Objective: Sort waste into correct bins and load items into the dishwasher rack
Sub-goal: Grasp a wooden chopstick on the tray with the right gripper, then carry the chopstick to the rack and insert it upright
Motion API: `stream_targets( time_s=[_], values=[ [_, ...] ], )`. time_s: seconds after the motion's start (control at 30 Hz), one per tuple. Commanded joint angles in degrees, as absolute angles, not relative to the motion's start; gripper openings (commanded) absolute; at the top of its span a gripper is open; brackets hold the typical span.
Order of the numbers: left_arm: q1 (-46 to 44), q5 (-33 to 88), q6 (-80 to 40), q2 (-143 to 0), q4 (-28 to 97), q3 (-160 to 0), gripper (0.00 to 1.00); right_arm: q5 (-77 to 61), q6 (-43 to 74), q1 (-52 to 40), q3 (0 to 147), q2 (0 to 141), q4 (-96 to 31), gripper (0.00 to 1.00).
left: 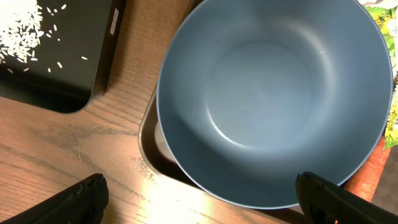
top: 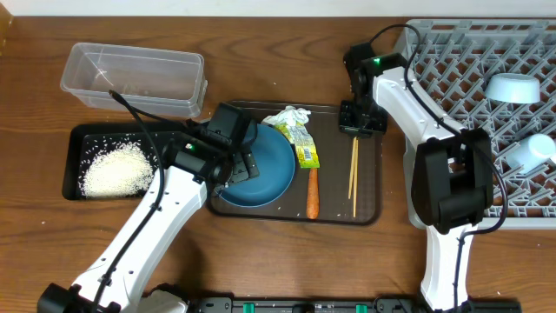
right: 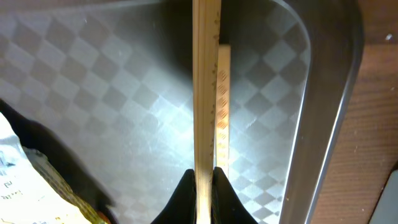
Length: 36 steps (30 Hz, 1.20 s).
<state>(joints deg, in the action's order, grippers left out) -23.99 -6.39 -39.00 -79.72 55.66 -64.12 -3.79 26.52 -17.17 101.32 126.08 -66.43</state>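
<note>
A wooden surface (top: 295,256) carries a brown serving tray (top: 367,178) at its centre. On the tray's left side sits the dark blue dish (top: 269,169), round, deep and smooth, with nothing inside it in the left wrist view. Beside its upper right rim lie the crumpled white tissue (top: 288,116) and the green-yellow wrapper (top: 306,149), with the orange carrot (top: 312,196) just below the wrapper. One thin wooden chopstick lies near the tray's right edge, and the other is held above the tray.

The left hand (top: 241,161) hangs over the dish's left rim, fingers spread wide and released, holding nothing. The right hand (top: 358,122) is clenched on the far end of one chopstick, its fingertips (right: 186,193) pinching it while the other lies on the tray below.

At the left, the black tray (top: 76,139) holds a pile of white rice (top: 115,171) with loose grains scattered around it. The clear tub (top: 139,74) stands behind it. At the right, the grey lattice rack (top: 452,61) holds the light blue bowl (top: 512,87) and the white cup (top: 532,152).
</note>
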Motion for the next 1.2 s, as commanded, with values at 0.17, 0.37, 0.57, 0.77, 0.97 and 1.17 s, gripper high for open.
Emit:
stream_targets(
  time_s=[0.17, 0.37, 0.57, 0.77, 0.97, 1.17],
  values=[
    [-23.75, -6.92, -39.11, -79.72, 55.92, -64.93, 0.99, -4.51, 23.51, -16.29, 104.79, 125.64, -67.11, 0.01],
    [-23.75, -6.9, -39.11, -79.72, 55.92, -64.95, 0.99, -4.51, 15.33, -9.87, 114.37, 123.98, -70.39, 0.01],
    [-23.75, -6.92, -39.11, -79.72, 55.92, -64.95, 0.99, -4.71, 6.92, -0.27, 124.88, 123.96, -73.73, 0.01],
    [-23.75, -6.92, -39.11, -79.72, 55.92, -64.95, 0.99, -6.9, -2.72, 6.42, 126.3, 123.98, -73.89, 0.01],
    [-23.75, -6.92, -39.11, -79.72, 55.92, -64.95, 0.99, -7.33, -5.04, 7.57, 126.21, 124.01, -71.92, 0.01],
    [-23.75, -6.92, -39.11, -79.72, 55.92, -64.95, 0.99, -8.8, -5.02, 6.7, 123.68, 124.03, -67.7, 0.01]
  ],
)
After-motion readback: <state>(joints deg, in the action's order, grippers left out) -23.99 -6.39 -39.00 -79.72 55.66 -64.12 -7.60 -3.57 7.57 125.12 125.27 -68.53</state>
